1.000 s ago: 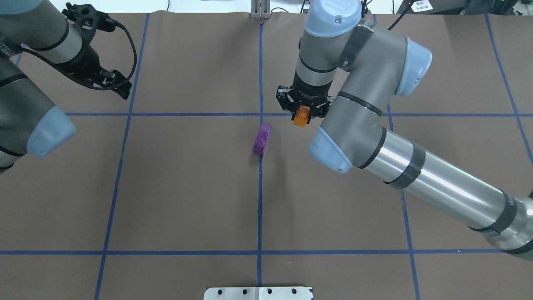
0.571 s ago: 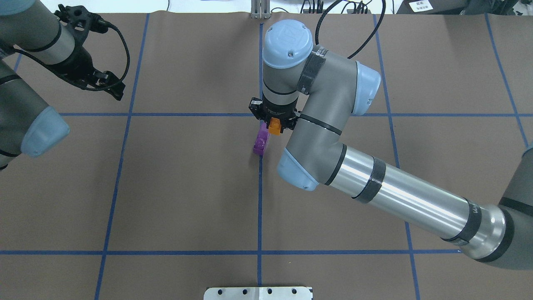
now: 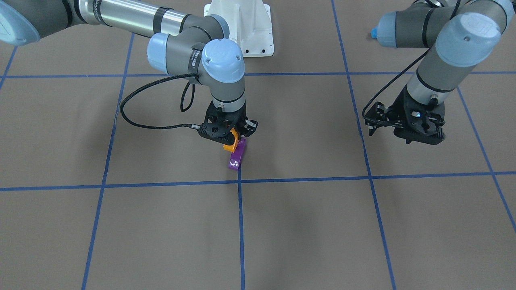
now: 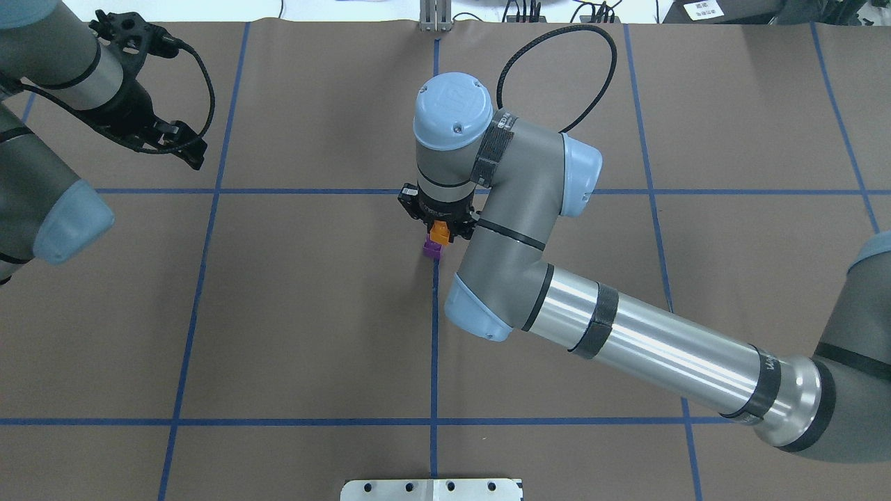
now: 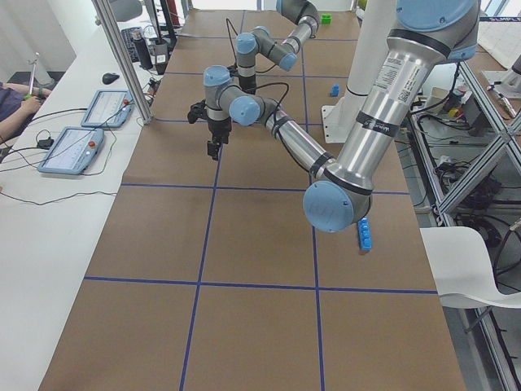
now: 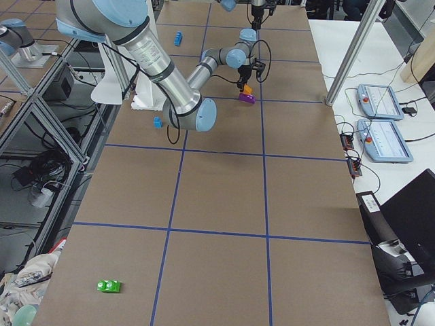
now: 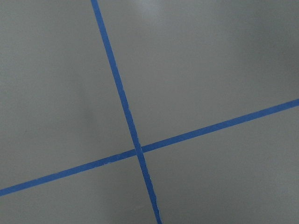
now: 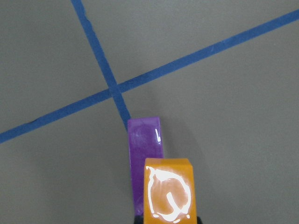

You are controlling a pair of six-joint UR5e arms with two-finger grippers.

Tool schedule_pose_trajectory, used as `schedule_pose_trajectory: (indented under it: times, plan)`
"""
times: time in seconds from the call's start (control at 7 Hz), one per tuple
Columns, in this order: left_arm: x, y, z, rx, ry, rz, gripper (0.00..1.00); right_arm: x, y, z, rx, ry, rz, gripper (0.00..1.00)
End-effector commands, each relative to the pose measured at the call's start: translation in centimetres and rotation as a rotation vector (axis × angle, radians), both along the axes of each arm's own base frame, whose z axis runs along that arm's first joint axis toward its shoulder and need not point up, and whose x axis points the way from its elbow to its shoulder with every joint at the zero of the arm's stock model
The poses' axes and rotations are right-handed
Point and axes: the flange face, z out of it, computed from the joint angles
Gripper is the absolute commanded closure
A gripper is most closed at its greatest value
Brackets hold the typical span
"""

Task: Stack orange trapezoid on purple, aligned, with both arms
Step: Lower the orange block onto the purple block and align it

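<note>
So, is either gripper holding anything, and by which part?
The right gripper holds the orange trapezoid by its upper end, the lower end sticking out over the purple brick. The left gripper holds nothing.

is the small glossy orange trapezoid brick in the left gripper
No, the right gripper grips the orange trapezoid brick above the glossy purple wedge brick; the left gripper hangs empty.

purple brick (image 4: pixel 432 251) mostly hidden under right gripper (image 4: pixel 439 233), orange trapezoid (image 8: pixel 168 191) cut by wrist view's edge, left gripper's (image 4: pixel 189 146) jaws indistinct
</note>
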Motion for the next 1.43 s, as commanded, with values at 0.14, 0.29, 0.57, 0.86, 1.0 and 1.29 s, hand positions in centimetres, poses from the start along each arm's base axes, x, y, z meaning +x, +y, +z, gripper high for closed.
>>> schedule_pose_trajectory:
  times: [0.14,0.29,0.57,0.86,1.0,1.29]
  plan:
    - [0.0,0.0,0.0,0.000,0.000,0.000,0.00,-1.4,-0.7,-1.1,-0.042,0.008,0.035,1.00]
    - [0.0,0.0,0.0,0.000,0.000,0.000,0.00,-1.5,-0.7,-0.9,-0.035,0.017,0.041,1.00]
    - [0.3,0.1,0.0,0.001,0.001,0.005,0.00,-1.5,-0.7,-0.4,-0.033,0.024,0.037,1.00]
    - [0.3,0.1,0.2,-0.002,-0.001,0.005,0.00,-2.1,-0.5,0.6,-0.029,0.045,0.037,1.00]
    - [0.3,0.1,0.2,-0.002,-0.001,0.005,0.00,-2.4,-0.5,0.9,-0.022,0.054,0.041,1.00]
    - [0.3,0.0,0.3,-0.003,-0.004,0.004,0.00,-2.6,-0.4,1.0,-0.019,0.054,0.038,1.00]
